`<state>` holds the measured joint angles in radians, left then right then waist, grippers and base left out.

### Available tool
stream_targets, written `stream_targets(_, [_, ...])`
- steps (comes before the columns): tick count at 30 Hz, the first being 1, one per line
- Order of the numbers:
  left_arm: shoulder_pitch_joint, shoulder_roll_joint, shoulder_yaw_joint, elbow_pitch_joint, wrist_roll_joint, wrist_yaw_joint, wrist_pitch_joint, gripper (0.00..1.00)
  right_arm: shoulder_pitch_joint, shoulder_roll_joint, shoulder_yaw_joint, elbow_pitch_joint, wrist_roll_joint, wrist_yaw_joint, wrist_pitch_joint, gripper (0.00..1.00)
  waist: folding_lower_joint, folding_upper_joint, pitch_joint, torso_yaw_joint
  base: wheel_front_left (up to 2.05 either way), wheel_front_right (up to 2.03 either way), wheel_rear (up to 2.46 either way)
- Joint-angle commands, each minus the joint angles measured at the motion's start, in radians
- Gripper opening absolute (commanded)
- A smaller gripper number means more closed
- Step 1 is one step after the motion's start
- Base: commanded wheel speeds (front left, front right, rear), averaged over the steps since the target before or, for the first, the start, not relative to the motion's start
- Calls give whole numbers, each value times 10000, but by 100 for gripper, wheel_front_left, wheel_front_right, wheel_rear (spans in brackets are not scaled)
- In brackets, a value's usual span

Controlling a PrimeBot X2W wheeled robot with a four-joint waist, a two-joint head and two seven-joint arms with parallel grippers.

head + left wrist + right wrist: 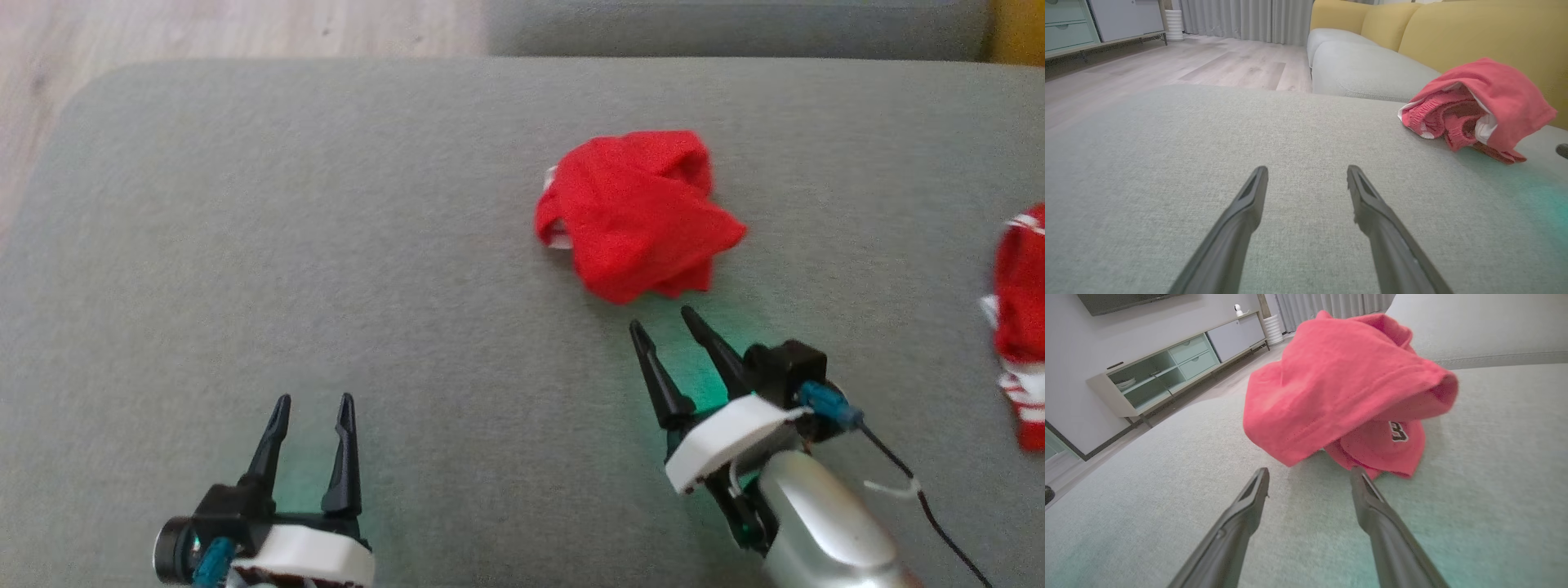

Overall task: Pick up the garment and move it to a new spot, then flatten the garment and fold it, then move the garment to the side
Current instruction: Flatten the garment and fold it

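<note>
Right gripper (663, 320) is standing wide open, gripping nothing. Its tips are pointing at the near edge of the crumpled red garment (637, 212), just short of it and not touching. Left gripper (314, 400) is also standing fully open and empty over the bare grey cushion (326, 245), well apart from the garment. Garment is lying bunched on the cushion, right of middle. Another red-and-white striped cloth (1020, 327) is sitting at the far right edge.

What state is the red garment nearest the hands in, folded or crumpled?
Crumpled. The red garment lies bunched in a loose heap on the grey cushion, layers overlapping unevenly, white trim poking out.
</note>
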<state>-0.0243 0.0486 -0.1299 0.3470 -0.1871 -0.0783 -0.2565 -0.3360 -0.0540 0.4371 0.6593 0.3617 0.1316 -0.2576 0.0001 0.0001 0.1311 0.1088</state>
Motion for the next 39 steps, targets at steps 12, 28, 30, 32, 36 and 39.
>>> stream_targets(12, [-502, 17, 219, -167, -400, 157, -53, 100, -878, 38, -238, 501, 374, -9, -42, 100, -1, -1, 859, 1187, 0, 0, 0])
stream_targets(28, [-753, 17, 127, -456, -543, 130, -53, 100, -567, 38, -186, -1449, 767, -9, -42, 100, -1, -1, 981, 881, 0, 0, 0])
stream_targets(30, [-761, 17, 134, -443, -542, 119, -53, 100, -518, 38, -188, -1562, 777, -9, -42, 85, -1, -1, 986, 857, 0, 0, 0])
stream_targets(32, [-773, 17, 122, -407, -534, 108, -53, 100, -500, 38, -186, -1568, 777, -9, -42, 0, -1, -1, 980, 857, 0, 0, 0])
stream_targets(36, [-771, 17, 105, -349, -549, 117, -53, 100, -548, 38, -74, -1638, 924, -9, -42, 0, -1, -1, 914, 880, 0, 0, 0])
stream_targets(39, [-714, 16, 95, -316, -568, 123, -53, 100, -601, 38, 184, -2042, 1185, -9, -42, 0, -1, -1, 777, 915, 0, 0, 0])
